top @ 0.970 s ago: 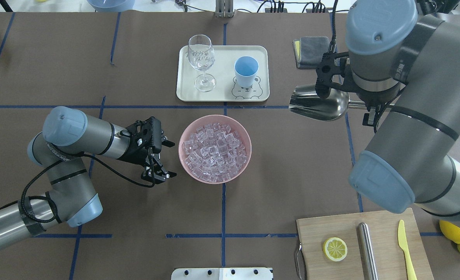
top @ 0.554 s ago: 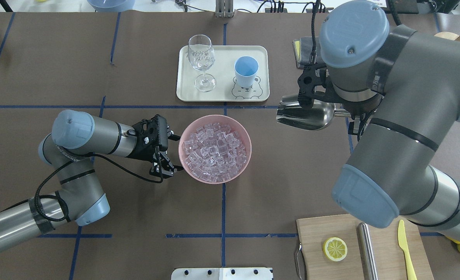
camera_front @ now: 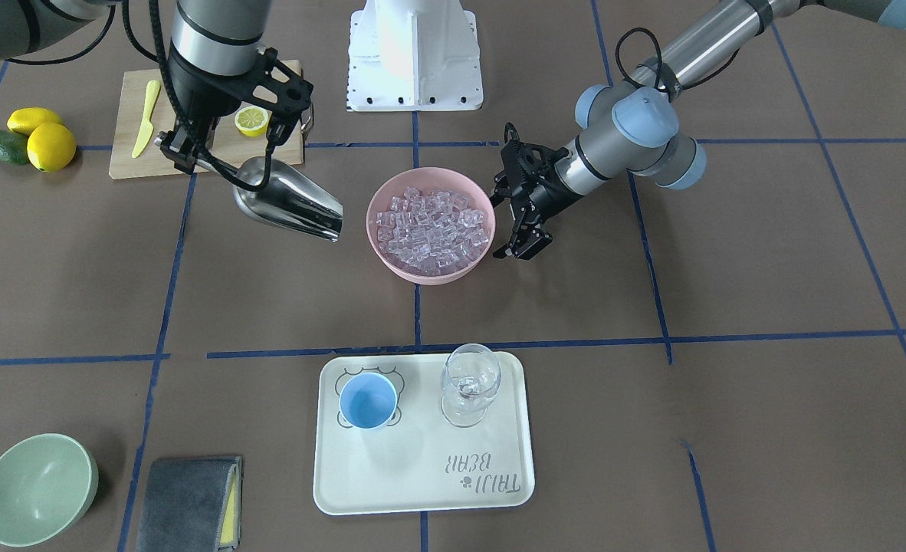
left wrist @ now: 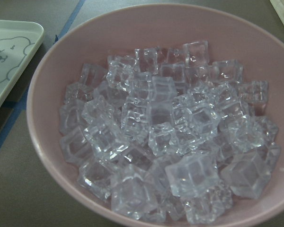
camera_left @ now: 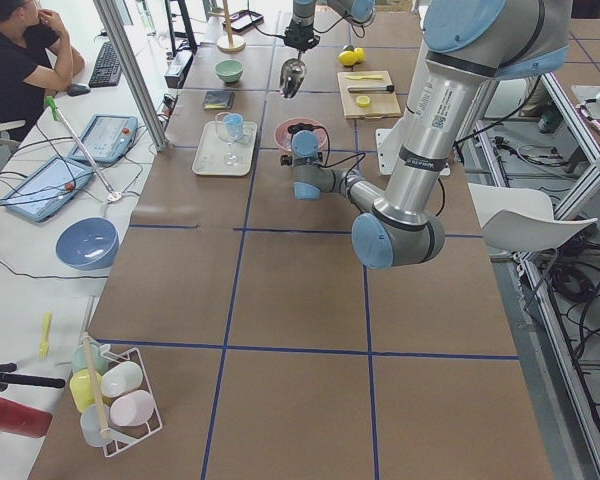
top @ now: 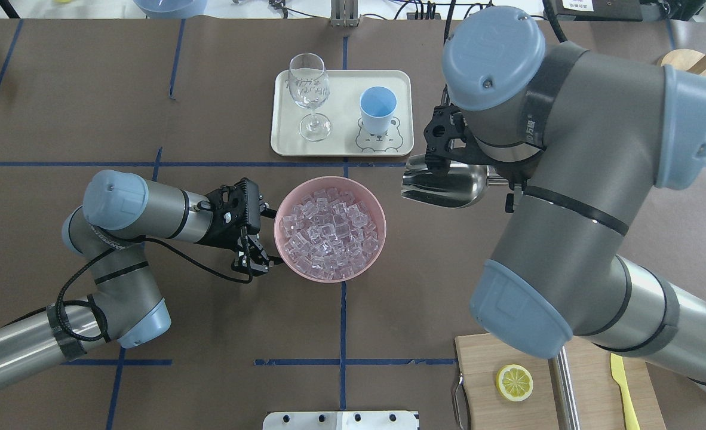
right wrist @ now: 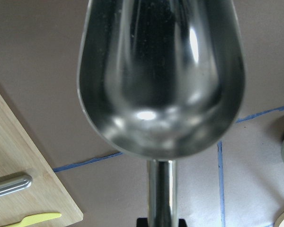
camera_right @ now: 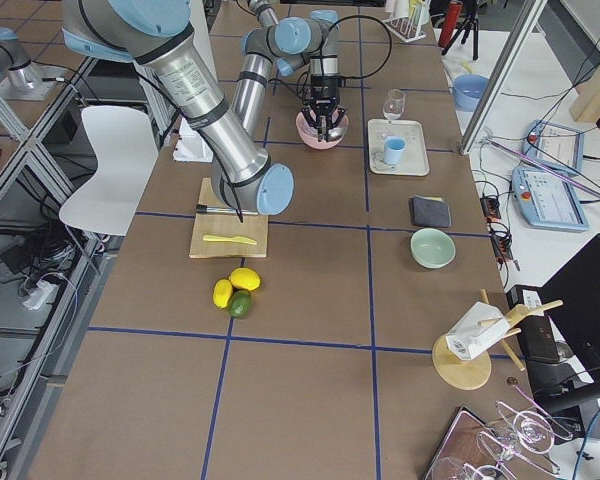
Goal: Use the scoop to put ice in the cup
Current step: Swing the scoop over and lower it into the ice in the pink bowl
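Note:
The ice (top: 329, 227) is heaped in a pink bowl (top: 283, 206) at the table's middle; it fills the left wrist view (left wrist: 165, 137). The light blue cup (top: 377, 109) stands empty on a cream tray (top: 341, 149), also in the front view (camera_front: 368, 402). My right gripper (camera_front: 182, 150) is shut on the handle of the steel scoop (top: 445, 185), held in the air just right of the bowl, mouth toward it. The right wrist view shows the scoop (right wrist: 161, 75) empty. My left gripper (top: 267, 239) is open, its fingers flanking the bowl's left side.
A clear stemmed glass (top: 309, 89) stands on the tray beside the cup. A cutting board (top: 484, 358) with a lemon slice (top: 514, 382), steel cylinder and yellow knife lies near right. A green bowl (camera_front: 35, 487) and grey cloth (camera_front: 188, 491) lie far right.
My right arm has carried the scoop leftward, from beside the tray to close by the bowl's right rim. My left gripper has moved slightly right, closer to the bowl's left side.

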Robot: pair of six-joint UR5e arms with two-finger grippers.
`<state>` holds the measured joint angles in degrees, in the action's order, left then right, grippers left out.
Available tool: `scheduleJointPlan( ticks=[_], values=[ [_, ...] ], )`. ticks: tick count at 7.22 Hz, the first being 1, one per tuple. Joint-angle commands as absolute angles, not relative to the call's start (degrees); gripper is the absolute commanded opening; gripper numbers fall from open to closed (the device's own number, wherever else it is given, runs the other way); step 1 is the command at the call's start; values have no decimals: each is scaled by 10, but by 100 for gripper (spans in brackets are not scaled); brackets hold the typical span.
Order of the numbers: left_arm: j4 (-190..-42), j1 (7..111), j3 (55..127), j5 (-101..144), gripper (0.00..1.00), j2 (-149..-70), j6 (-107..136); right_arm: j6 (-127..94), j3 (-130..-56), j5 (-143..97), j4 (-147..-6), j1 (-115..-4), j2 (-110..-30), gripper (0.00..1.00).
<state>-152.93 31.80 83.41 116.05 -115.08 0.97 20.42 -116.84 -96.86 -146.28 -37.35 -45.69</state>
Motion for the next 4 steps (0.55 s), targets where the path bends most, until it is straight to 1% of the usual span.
scheduleJointPlan(
  ticks=[1, 3, 4],
  values=[
    [-1529, 318, 833, 1161, 100, -1150, 10, 200, -1143, -968, -1484, -367, -419, 0],
    [-1529, 316, 833, 1161, 100, -1151, 10, 195, -1116, -966, -1505, -353, -389, 0],
    [-1529, 316, 833, 1161, 100, -1151, 10, 191, -1075, -962, -1515, -341, -360, 0]
  ],
)
